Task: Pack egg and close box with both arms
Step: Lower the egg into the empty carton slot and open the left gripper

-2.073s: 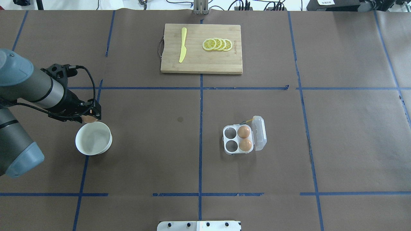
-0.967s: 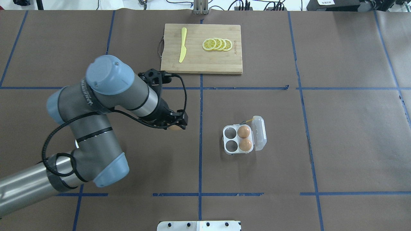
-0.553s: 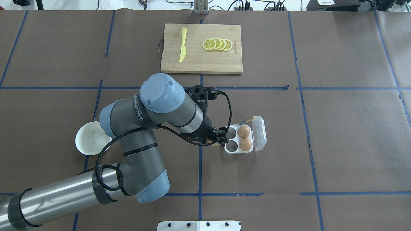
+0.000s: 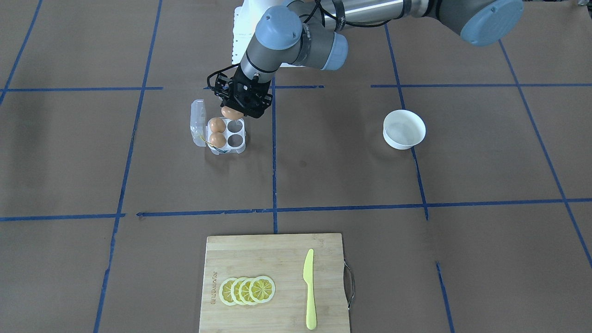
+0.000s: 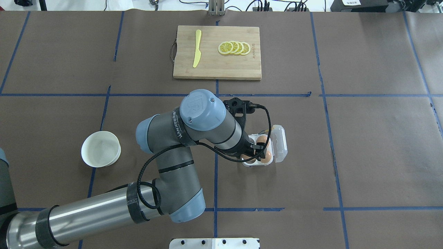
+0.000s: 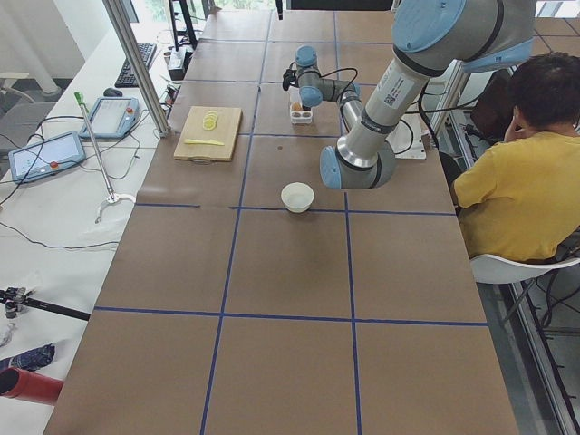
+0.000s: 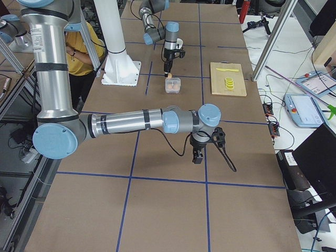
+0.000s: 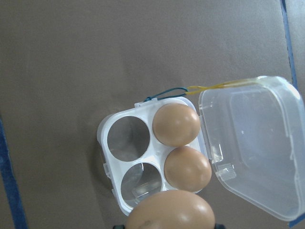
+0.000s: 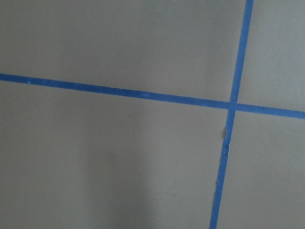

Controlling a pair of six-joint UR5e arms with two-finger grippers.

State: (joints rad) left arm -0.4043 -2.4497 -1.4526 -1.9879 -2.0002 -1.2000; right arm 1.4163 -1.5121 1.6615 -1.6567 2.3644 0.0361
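**A:** Please go from the left in the overhead view. What is there?

**B:** At 9 o'clock on the table stands the white bowl [image 5: 100, 149], and no egg shows inside it. Next is the left arm [image 5: 193, 124], which reaches toward the middle. The left gripper [image 4: 237, 109] is clamped on the egg [image 8: 169, 212], with one finger on each side.

**A:** Where is this egg exactly?

**B:** It hangs above the box [image 8: 102, 138], at 6 o'clock in the wrist view, beside the empty cup [image 8: 141, 179] nearer to the robot. I think it does not touch the box, but I cannot tell the height.

**A:** And the box itself?

**B:** The two other eggs [image 8: 176, 125] sit in the cups on its 3 o'clock side. Both cups on the 9 o'clock side are free. The lid [image 8: 248, 143] lies open at 3 o'clock.

**A:** The second arm?

**B:** The right gripper [image 7: 198, 156] hangs over bare table, well apart from the box. Only the side view shows it, so I cannot tell if its fingers are apart or together.

**A:** How far along is the task?

**B:** I judge about half. The egg is not yet set down and released. After that, the lid must be folded over and pressed with both arms.
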